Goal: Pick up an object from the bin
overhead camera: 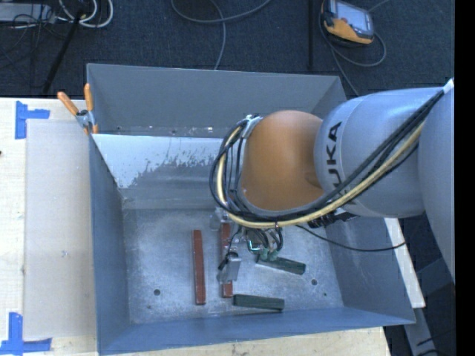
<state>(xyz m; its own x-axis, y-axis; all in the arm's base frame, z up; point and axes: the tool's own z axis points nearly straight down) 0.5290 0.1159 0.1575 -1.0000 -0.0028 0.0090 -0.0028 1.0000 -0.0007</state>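
My gripper hangs low over the middle of the bin floor, mostly hidden under the arm's orange cover. It sits right above a short red-brown stick, which it partly covers. A longer red-brown stick lies parallel just to its left. To its right, a dark green bar lies at a slant. A second dark green bar rests near the front wall, just below the gripper.
The arm and its cables cover the right and rear part of the bin. The left half of the bin floor holds the red-brown sticks. The front wall stands close in front of the lower green bar.
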